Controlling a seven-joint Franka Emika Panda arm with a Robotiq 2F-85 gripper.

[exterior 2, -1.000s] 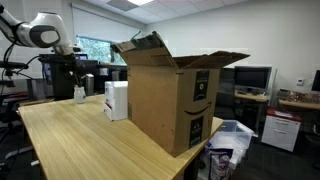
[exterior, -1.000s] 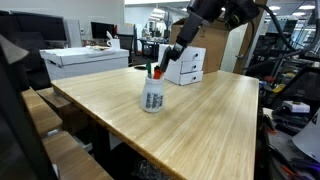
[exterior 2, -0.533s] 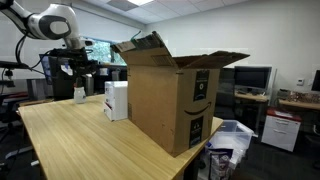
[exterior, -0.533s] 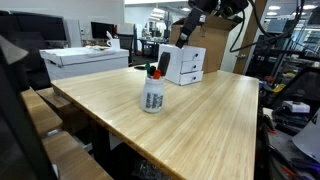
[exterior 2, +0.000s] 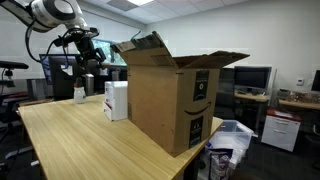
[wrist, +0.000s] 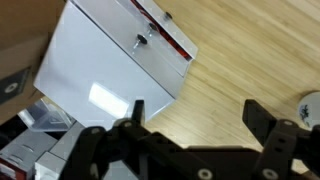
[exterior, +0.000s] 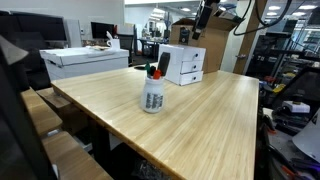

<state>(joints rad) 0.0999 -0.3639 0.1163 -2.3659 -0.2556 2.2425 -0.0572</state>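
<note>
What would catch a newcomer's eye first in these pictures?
The big open cardboard box dominates, standing on the wooden table. In an exterior view, a cup of markers stands alone mid-table, with a white box behind it. The gripper hangs open high over the table near that white box, holding nothing.

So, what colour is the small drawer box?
The small drawer box is white; clearest in wrist view.
</note>
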